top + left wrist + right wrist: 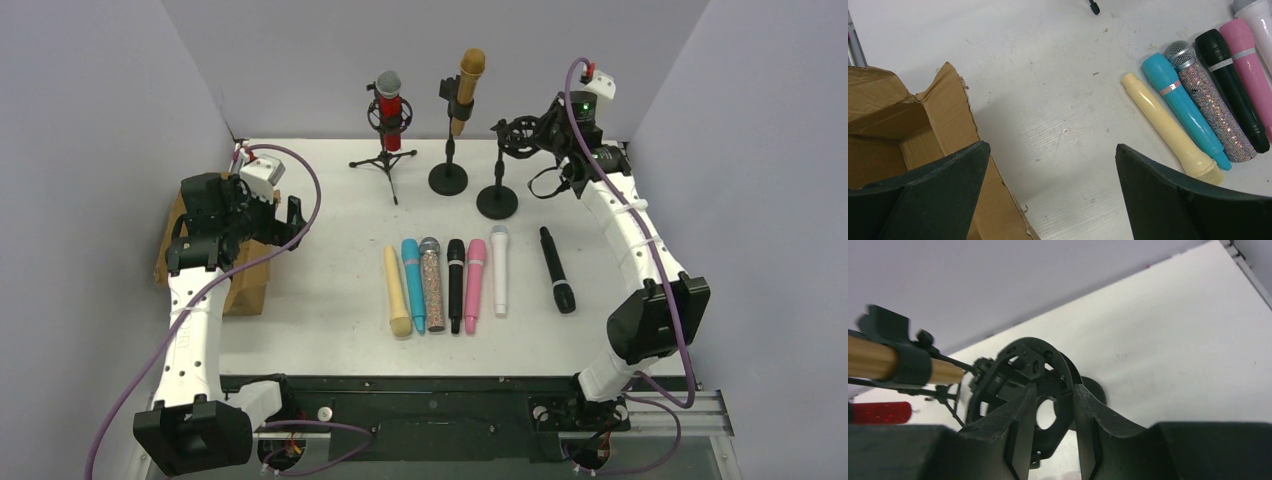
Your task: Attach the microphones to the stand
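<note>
Our right gripper (1053,390) is up at the ring-shaped holder (1048,349) of the rightmost stand (497,203), at the back of the table (330,300). Its two fingers (1018,415) sit close together on either side of the ring's near rim, but we cannot tell whether they are pinching it or only flanking it. Our left gripper (1050,146) hangs with its jaws spread wide and nothing between them, over the table's left side, just beside a cardboard box (893,130).

We see two mics on stands: the red mic (390,105) with its grey head stands upright in the tripod stand (383,160), and the golden-brown mic (466,88) is clipped in the round-base stand (448,180) next to it. Six more lie side by side mid-table, from left to right: cream mic (397,292), teal mic (413,285), glittery mic (432,285), black mic (456,285), pink mic (475,285), white mic (499,270). We see a second black mic (557,268) alone to the right of the row, lying at a slant and apart from the others
</note>
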Tool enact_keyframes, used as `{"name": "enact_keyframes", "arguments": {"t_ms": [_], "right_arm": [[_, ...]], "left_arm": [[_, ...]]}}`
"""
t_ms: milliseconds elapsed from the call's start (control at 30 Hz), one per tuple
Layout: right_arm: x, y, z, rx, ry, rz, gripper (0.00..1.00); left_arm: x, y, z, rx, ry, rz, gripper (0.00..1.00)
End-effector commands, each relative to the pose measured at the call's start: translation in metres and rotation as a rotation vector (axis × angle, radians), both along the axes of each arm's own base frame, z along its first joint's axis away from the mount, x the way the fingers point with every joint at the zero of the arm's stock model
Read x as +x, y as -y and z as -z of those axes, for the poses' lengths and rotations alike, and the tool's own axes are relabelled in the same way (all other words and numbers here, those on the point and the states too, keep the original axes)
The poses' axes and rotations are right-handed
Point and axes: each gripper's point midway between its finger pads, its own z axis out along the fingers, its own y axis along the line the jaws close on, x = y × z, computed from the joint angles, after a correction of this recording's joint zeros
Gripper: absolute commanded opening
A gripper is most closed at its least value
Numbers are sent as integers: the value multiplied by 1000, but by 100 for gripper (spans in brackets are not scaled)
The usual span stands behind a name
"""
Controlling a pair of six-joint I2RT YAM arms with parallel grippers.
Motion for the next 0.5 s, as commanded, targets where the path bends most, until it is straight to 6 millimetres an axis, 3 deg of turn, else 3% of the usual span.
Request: {"name": "enact_keyframes", "arguments": {"t_ms": [0,133,367,467], "right_arm": [[3,-8,-46,24,74,33,32],[-1,-13,-50,-10,70,47,46],[-15,-6,-34,-30,44,77,53],[-19,-5,-39,-32,61,77,53]], "left_arm": [[2,3,-14,-22,50,5,96],[2,3,-16,-26,45,7,96],[0,4,-14,-28,42,10,96],[1,4,-14,-31,39,8,96]]}}
